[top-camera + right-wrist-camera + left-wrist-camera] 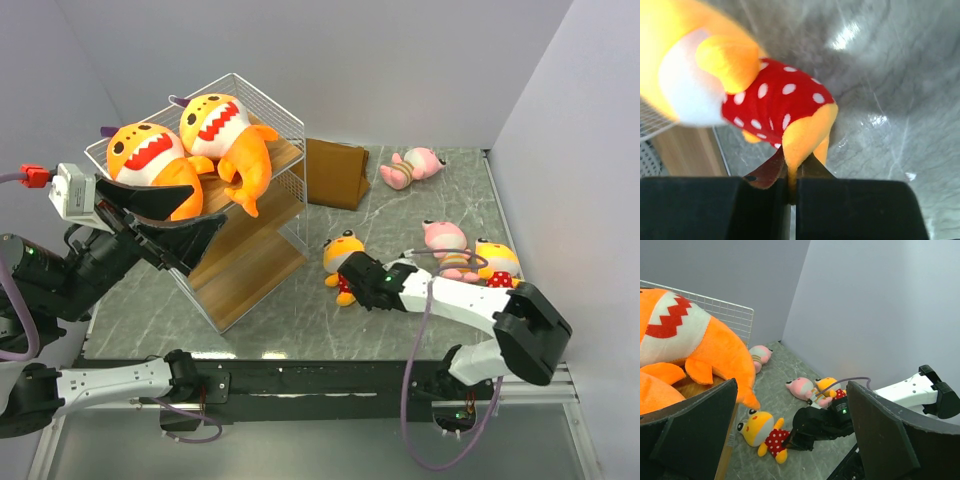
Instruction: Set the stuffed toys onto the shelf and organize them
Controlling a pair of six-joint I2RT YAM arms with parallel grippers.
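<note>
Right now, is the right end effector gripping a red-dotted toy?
Yes, the right end effector is shut on an orange leg of a red-dotted toy.

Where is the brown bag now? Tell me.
Top view: the brown bag lies at the back, just right of the shelf, a pink toy to its right.

A grey marbled tabletop point(300, 322) is enclosed by plain pale walls point(400, 60); light is reflected off it.
</note>
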